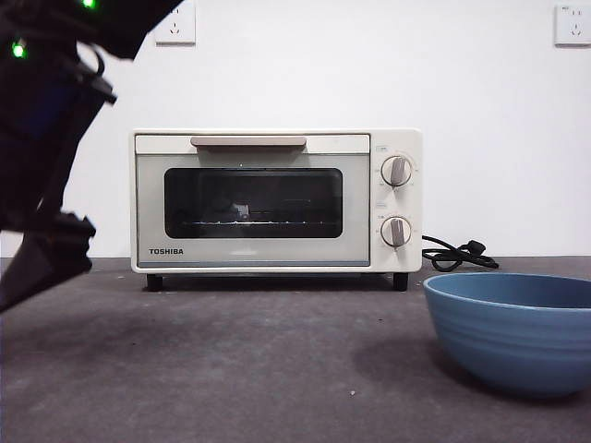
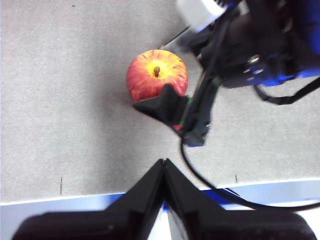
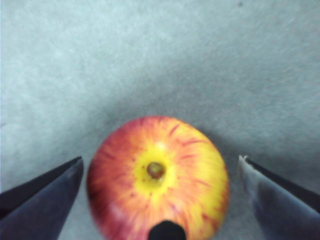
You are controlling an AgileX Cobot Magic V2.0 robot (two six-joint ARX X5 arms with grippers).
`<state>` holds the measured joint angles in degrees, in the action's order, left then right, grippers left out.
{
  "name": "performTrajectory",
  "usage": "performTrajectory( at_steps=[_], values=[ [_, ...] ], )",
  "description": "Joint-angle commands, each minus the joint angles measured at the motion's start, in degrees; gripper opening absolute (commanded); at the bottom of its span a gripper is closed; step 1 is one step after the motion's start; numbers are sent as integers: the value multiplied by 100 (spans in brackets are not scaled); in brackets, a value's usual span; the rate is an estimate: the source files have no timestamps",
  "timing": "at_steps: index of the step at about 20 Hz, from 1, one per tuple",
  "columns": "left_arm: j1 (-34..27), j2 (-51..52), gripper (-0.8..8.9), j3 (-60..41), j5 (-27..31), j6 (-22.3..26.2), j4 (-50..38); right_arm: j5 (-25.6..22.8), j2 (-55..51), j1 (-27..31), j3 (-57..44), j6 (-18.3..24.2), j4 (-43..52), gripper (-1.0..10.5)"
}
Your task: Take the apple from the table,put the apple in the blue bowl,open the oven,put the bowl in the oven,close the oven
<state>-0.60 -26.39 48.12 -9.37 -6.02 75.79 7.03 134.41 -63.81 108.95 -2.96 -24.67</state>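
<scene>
Our right gripper hangs over the apple, jaws spread wide to either side of it and not touching. We see the apple upright on the table, stem pointing up. Our left gripper waits apart, jaws pressed together. Oven closed; bowl stands before it.
</scene>
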Motion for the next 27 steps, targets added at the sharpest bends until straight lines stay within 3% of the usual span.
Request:
performTrajectory(
  at_steps=[1, 3, 6, 9, 13, 18, 24, 27],
  values=[
    [52, 13, -5, 20, 20, 24, -15, -61, 162, -59, 7, 7, 96, 437],
    [68, 13, -5, 20, 20, 22, -13, -107, 162, -74, 7, 11, 234, 137],
    [72, 11, -5, 20, 20, 24, -13, -155, 162, -74, 7, -35, 13, -8],
    [127, 11, -5, 20, 20, 24, -13, -365, 109, -114, 9, 20, -46, -12],
    [144, 11, -5, 20, -2, 22, -13, -1043, -588, 15, 20, 289, -654, -12],
    [144, 0, -5, 20, 0, -2, -15, -1078, -1458, 302, 20, 402, -1685, -12],
    [144, -254, -5, 20, -22, 0, -85, -1714, -2343, 385, -7, 407, -3377, -12],
    [144, -476, -5, 20, -365, -2, -369, -1714, -2894, 389, -85, 485, -3759, -12]
  ],
)
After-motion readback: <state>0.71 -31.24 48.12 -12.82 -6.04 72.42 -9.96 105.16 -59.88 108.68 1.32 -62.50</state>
